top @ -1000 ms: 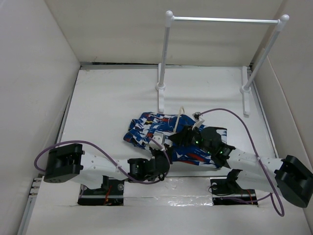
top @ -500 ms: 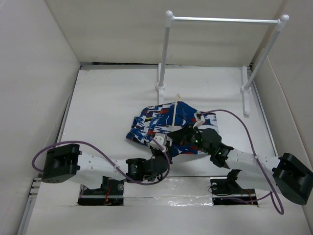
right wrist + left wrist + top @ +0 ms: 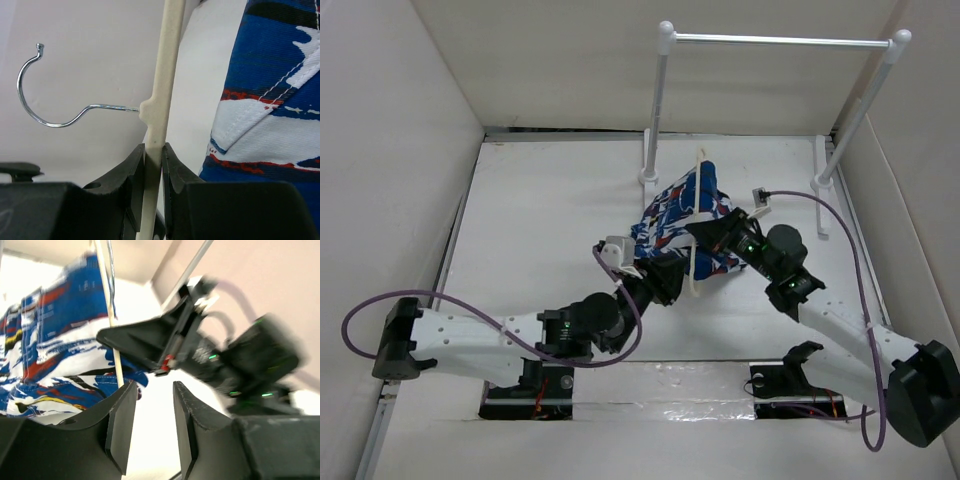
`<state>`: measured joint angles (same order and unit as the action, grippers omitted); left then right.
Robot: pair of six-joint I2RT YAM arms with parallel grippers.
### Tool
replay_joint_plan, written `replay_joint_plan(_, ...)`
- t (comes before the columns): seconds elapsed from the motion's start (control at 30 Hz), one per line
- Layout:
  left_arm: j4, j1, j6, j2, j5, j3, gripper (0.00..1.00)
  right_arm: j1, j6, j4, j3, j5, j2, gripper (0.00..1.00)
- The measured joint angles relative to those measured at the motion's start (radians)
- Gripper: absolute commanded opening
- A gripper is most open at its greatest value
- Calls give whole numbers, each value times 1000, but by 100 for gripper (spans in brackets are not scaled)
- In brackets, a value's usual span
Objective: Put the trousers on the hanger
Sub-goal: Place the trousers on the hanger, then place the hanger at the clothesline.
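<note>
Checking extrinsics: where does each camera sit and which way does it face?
Top external: above and behind, looking down on left arm, right arm, trousers, hanger.
Left wrist: looks roughly level past open left fingers at trousers, right fingers.
Right wrist: looks along right fingers shut on hanger, toward its hook.
Shared: all show trousers and hanger.

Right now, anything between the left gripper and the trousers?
Yes, the hanger's bar and the right gripper's fingertips. The left gripper is open and empty, with the trousers just ahead, hanging on the hanger. The right gripper, shut on the hanger, reaches in from one side.
</note>
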<state>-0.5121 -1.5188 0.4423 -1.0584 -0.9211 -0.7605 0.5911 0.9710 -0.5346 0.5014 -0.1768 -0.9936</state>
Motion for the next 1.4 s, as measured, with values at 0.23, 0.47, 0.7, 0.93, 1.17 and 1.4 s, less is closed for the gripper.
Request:
replay_joint_plan(0.23, -5, 4, -20, 131, -14, -21, 33, -225, 55, 78, 125, -143, -35, 0)
replay_joint_plan(0.47, 91, 23, 57, 188, -11, -16, 33, -422, 132, 63, 313, -233, -160, 0)
replay_joint_plan(0.7, 189, 23, 154, 200, -11, 16, 32, -552, 218, 28, 494, -303, -319, 0)
replay_joint_plan(0.93, 240, 28, 221, 214, -11, 47, 32, -597, 280, 11, 660, -348, -469, 0)
replay_joint_plan(1.17, 273, 29, 293, 219, -10, 94, 32, -627, 305, 40, 852, -385, -587, 0)
replay_joint_plan(1.4, 323, 29, 354, 232, -11, 127, 31, -658, 327, 55, 973, -408, -671, 0)
